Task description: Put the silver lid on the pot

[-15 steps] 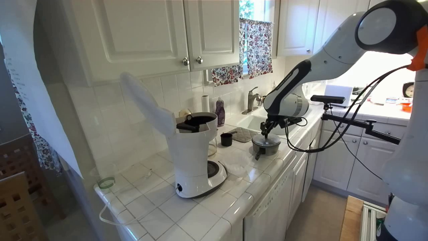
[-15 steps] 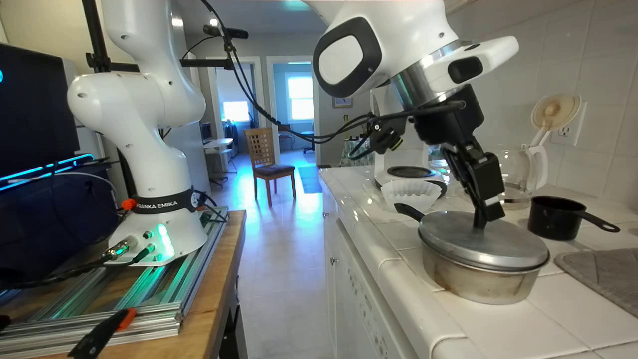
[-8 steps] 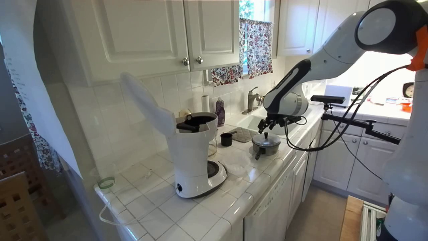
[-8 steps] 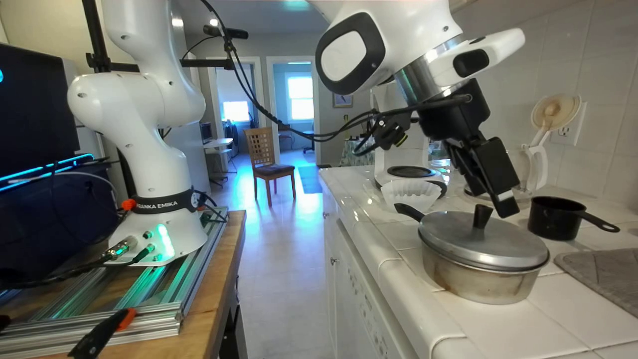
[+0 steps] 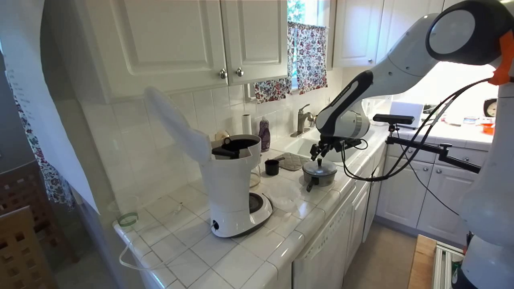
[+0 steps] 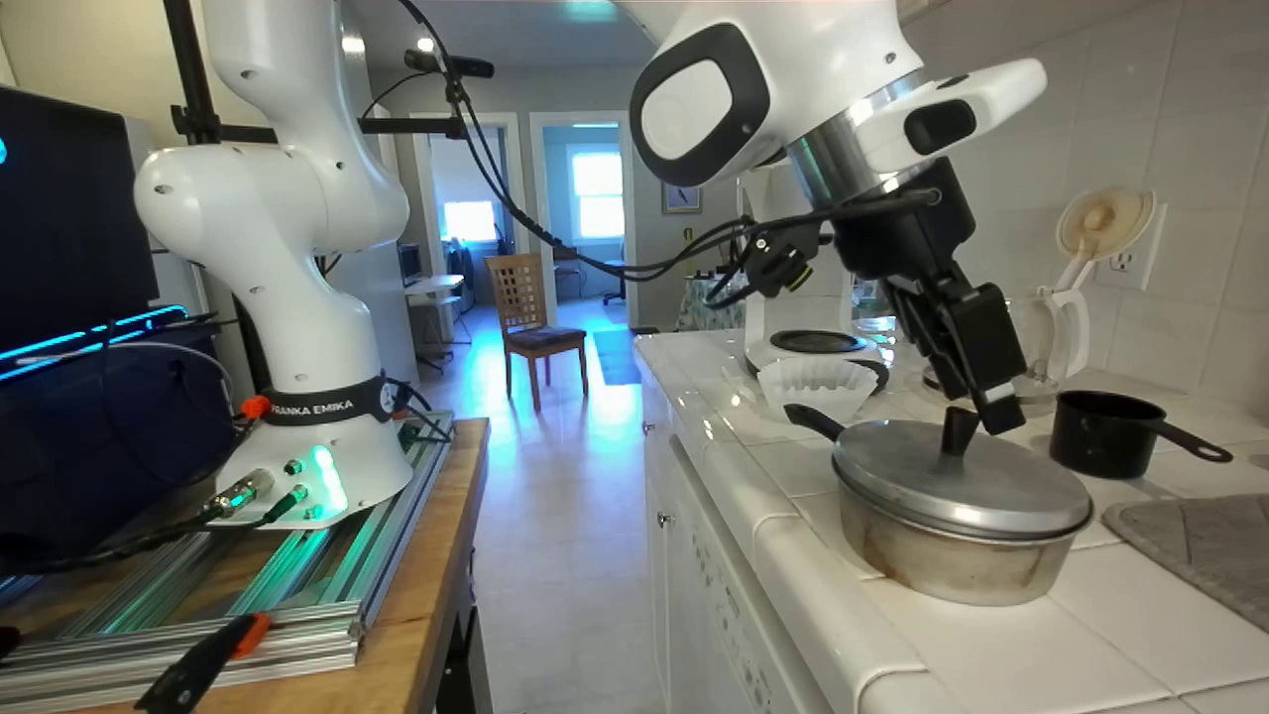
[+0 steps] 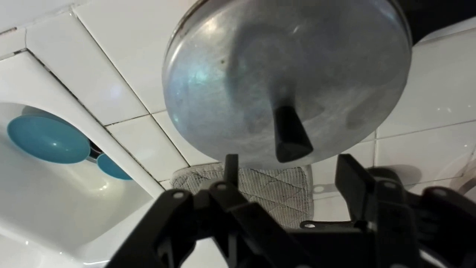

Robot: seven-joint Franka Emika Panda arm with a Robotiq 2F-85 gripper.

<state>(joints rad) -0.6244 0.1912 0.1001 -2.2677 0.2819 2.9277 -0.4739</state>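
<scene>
Spread and empty, the tool [image 7: 290, 173] hangs near the knob [image 7: 292, 136]; the silver lid [image 6: 892, 471] below it, seemingly seated on the pot [image 6: 952, 565], is probably to be grasped next.

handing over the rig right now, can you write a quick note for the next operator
Gripper: open, holding nothing, close to the black knob of the silver lid.
Lid: on the pot, knob up; it looks seated.
Pot: on the white tile counter, near its edge.
Done: the lid is on the pot.
Left: probably to close the gripper on the knob and grasp the lid.
</scene>
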